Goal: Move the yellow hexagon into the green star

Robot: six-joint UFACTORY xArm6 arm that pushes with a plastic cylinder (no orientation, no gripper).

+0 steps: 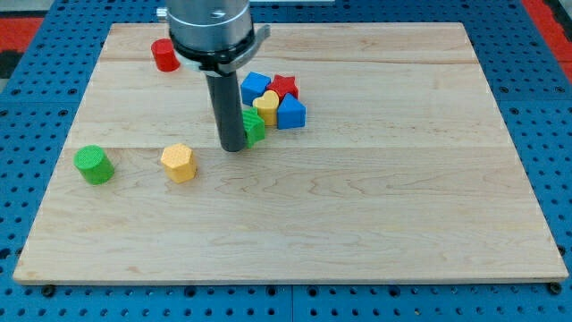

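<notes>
The yellow hexagon lies on the wooden board at the view's left of centre. The green star sits to its upper right, partly hidden behind my rod. My tip rests on the board right against the green star's left side, about 60 pixels to the right of the yellow hexagon and apart from it.
A green cylinder stands left of the hexagon. A red cylinder is at the top left. A cluster of a blue block, red star, yellow heart and blue triangle touches the green star's upper right.
</notes>
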